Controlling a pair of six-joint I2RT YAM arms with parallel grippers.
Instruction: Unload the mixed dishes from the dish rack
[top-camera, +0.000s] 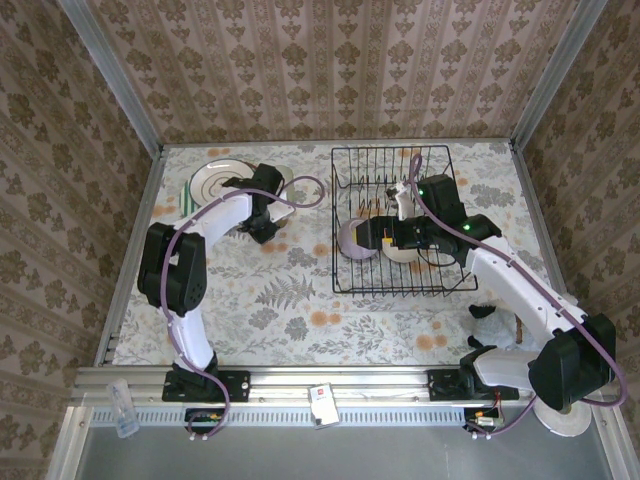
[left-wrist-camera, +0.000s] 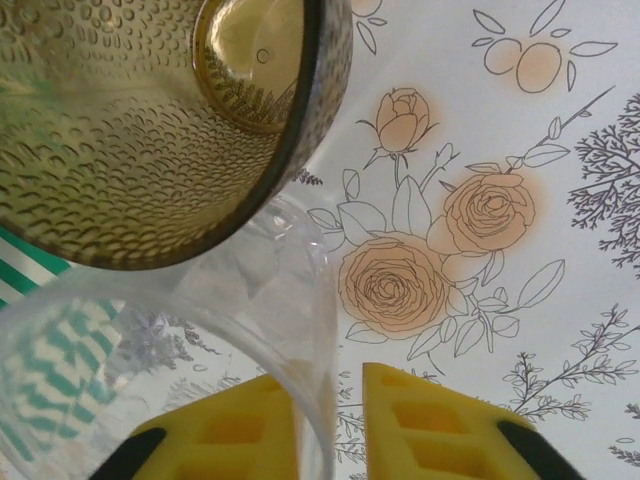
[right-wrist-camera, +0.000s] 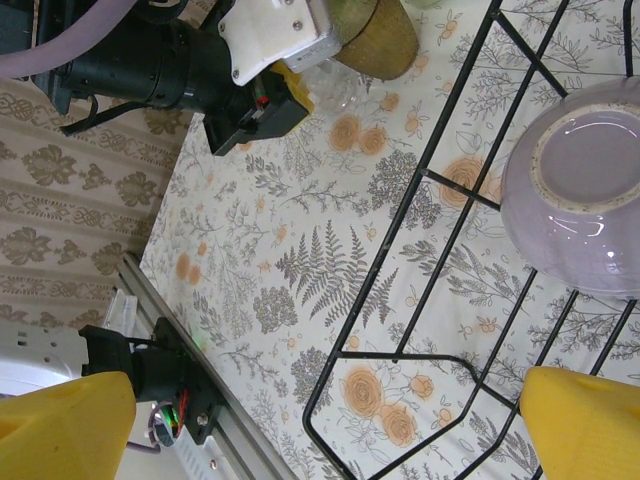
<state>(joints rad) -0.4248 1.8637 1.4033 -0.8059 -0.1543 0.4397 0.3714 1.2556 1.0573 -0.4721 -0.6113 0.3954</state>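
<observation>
Your left fingers (left-wrist-camera: 430, 430): narrow, straddling the wall of the clear cup (left-wrist-camera: 200, 330), amber cup (left-wrist-camera: 130, 130) just beside | your right fingers (right-wrist-camera: 585, 420): wide apart, holding nothing, over the rack (top-camera: 333, 220) | purple bowl (right-wrist-camera: 590, 190): in rack.

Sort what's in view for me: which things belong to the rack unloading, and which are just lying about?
Job: dish rack, lavender bowl, striped plate, amber cup, clear cup.
Lying about: small white box and clear plastic object on the front rail.
</observation>
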